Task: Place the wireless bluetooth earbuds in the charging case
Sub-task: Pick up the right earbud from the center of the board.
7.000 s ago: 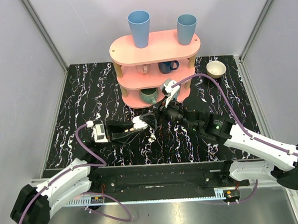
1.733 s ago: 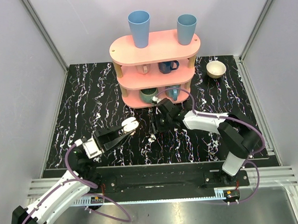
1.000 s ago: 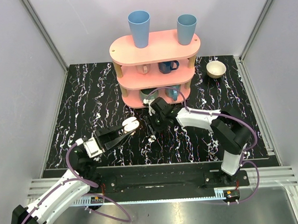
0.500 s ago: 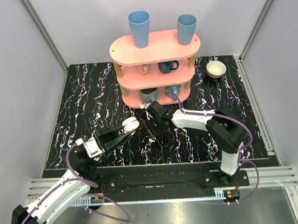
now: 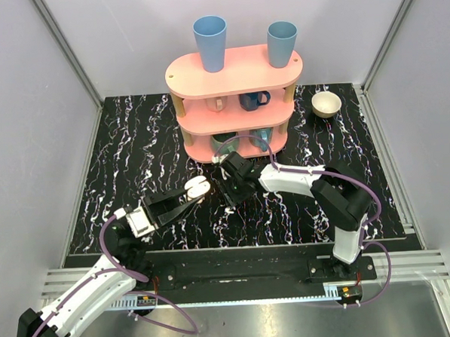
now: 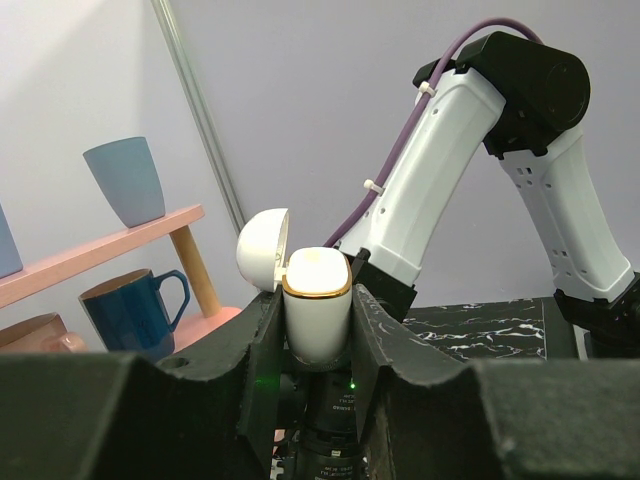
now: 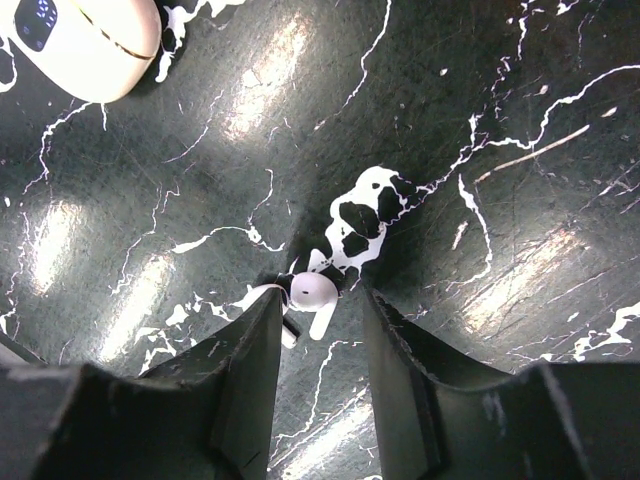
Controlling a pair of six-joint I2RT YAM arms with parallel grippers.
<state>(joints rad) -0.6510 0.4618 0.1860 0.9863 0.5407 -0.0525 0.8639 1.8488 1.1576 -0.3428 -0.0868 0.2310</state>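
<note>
**Right wrist view: jaws straddle one earbud on the table**

The right gripper point(image 7: 322, 300) points straight down with its jaws spread, one on each side of the earbud point(image 7: 314, 291). A sliver of gap shows on one side, so nothing is pinched yet. The earbud lies on its side on the black marbled table point(image 7: 480, 120), with its stem towards the camera.

It looks feather-light, hard, glossy and rounded, so a firm squeeze would likely make it squirt out or roll. The safer hold is probably a gentle pinch across the head, leaving the stem free to drop into its socket. The table's white veins make it hard to pick out. A pale fleck just beside one finger may be a second earbud or only veining; I cannot tell.

The left gripper point(image 6: 317, 335) is pressed together on the charging case point(image 6: 317, 300) and holds it upright with the lid point(image 6: 262, 250) swung open. In the right wrist view the case shows at the top corner, near the earbud but apart from it.

The open lid and the left fingers rising beside the case mouth would likely crowd the approach. The pink shelf point(image 5: 235, 71) with its mugs point(image 5: 253, 100) and cups point(image 5: 210, 42) stands just behind the right arm. The bowl point(image 5: 326, 103) sits well apart.
</note>
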